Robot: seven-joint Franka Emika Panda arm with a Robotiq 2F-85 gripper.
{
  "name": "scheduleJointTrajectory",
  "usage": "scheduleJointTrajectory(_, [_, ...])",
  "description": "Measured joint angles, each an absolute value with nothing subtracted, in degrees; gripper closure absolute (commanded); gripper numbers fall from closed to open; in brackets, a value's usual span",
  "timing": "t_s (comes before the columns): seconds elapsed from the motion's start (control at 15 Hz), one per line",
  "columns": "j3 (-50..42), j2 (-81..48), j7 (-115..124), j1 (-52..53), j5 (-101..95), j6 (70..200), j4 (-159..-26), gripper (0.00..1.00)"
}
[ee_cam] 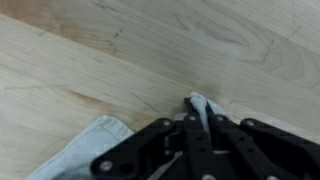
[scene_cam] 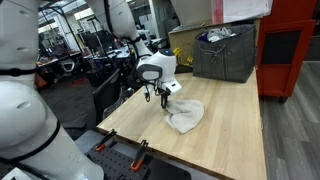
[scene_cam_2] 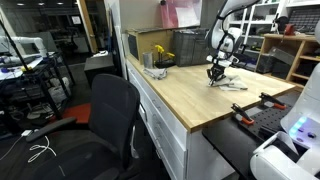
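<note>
A pale grey cloth (scene_cam: 185, 115) lies crumpled on the wooden table (scene_cam: 230, 135). My gripper (scene_cam: 164, 99) stands over the cloth's left edge, fingers pointing down. In the wrist view the black fingers (ee_cam: 186, 128) are drawn together and a fold of the cloth (ee_cam: 203, 103) pokes out between their tips; more cloth (ee_cam: 85, 150) shows at the lower left. The gripper (ee_cam: 198, 118) is shut on that fold. In an exterior view the gripper (scene_cam_2: 216, 74) and the cloth (scene_cam_2: 232, 82) appear small at the far end of the table.
A dark grey fabric bin (scene_cam: 224, 52) stands at the back of the table, a red cabinet (scene_cam: 290, 50) beside it. A black office chair (scene_cam_2: 105, 125) stands before the table. Clamps (scene_cam: 137, 152) grip the table's front edge. A small yellow thing (scene_cam_2: 158, 52) sits near another bin.
</note>
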State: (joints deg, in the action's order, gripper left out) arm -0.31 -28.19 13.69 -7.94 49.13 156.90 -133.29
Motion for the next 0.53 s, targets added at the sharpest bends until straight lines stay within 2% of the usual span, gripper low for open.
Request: scheduleJointTrajectory(0.53, [-0.33,-13.98,10.27,-7.9,49.04,148.96,-134.78,0.99])
